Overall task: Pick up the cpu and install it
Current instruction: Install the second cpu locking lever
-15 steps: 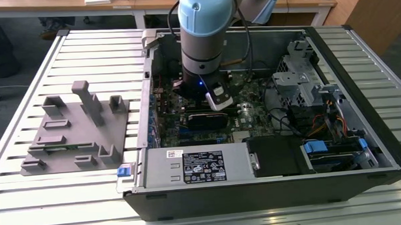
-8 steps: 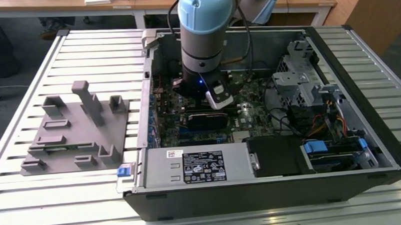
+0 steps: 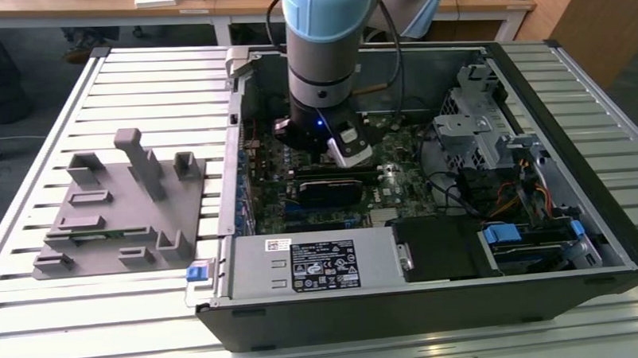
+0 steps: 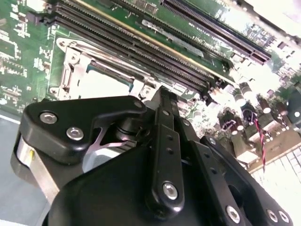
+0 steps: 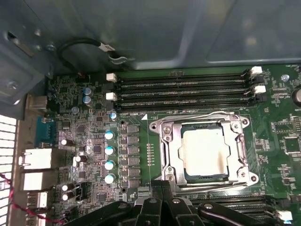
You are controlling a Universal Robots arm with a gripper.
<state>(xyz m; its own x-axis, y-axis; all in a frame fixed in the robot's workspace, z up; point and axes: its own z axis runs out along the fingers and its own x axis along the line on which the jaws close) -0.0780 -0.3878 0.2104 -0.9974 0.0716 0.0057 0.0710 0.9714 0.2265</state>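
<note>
The cpu [image 5: 205, 154], a small square chip with a pale silvery top, lies flat inside the metal socket frame [image 5: 164, 141] on the green motherboard. It also appears as a pale patch [image 4: 101, 85] in the second wrist view. My gripper [image 5: 162, 184] hovers just beside the socket's edge, its two black fingers pressed together with nothing between them. The same shut fingertips [image 4: 162, 94] point down at the board next to the socket. In the exterior view, the gripper [image 3: 337, 156] reaches down into the open computer case, over the middle of the board.
Empty memory slots [image 5: 183, 92] run along one side of the socket. A black block [image 3: 330, 188] sits on the board below the gripper. The power supply [image 3: 311, 263] and drive cage [image 3: 477, 134] crowd the case. A grey plastic fixture [image 3: 107, 210] lies on the table at the exterior view's left.
</note>
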